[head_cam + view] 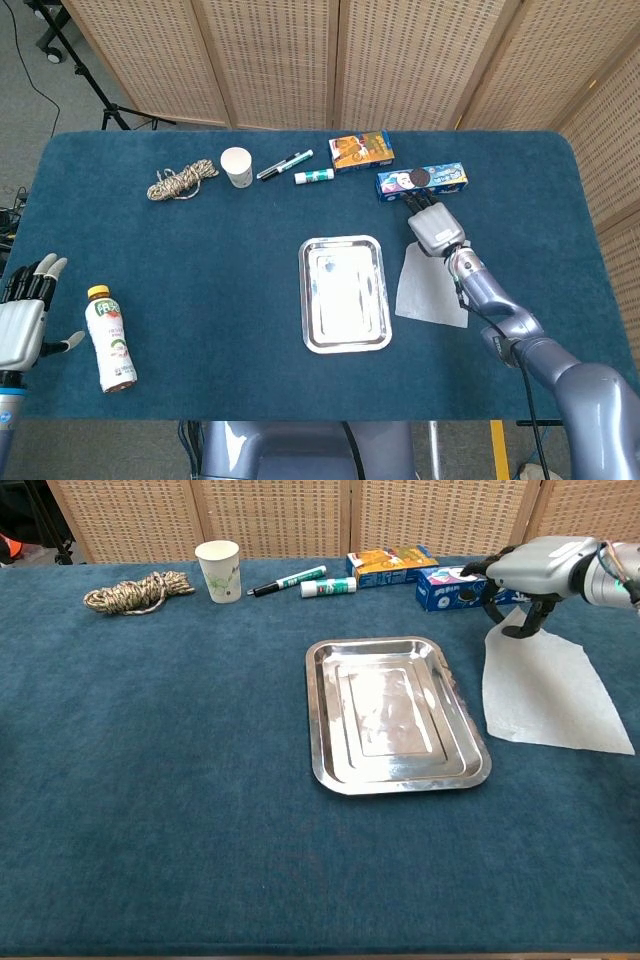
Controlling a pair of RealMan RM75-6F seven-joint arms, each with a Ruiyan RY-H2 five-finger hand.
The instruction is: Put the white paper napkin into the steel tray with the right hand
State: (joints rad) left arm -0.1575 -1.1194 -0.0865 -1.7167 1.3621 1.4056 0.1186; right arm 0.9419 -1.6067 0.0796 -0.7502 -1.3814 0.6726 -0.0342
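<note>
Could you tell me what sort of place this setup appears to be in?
Probably an indoor robot test area: a table covered in blue cloth, wicker folding screens behind it, and a black stand with cable on the grey floor.

A blue-carpeted table [200,300] is backed at 12 o'clock by woven folding screens [300,60]; grey floor and a black stand [95,85] are seen at 10 o'clock.

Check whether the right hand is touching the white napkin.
Touching. In the chest view, the right hand pinches the far corner of the white napkin, which rises off the cloth to the fingertips.
</note>
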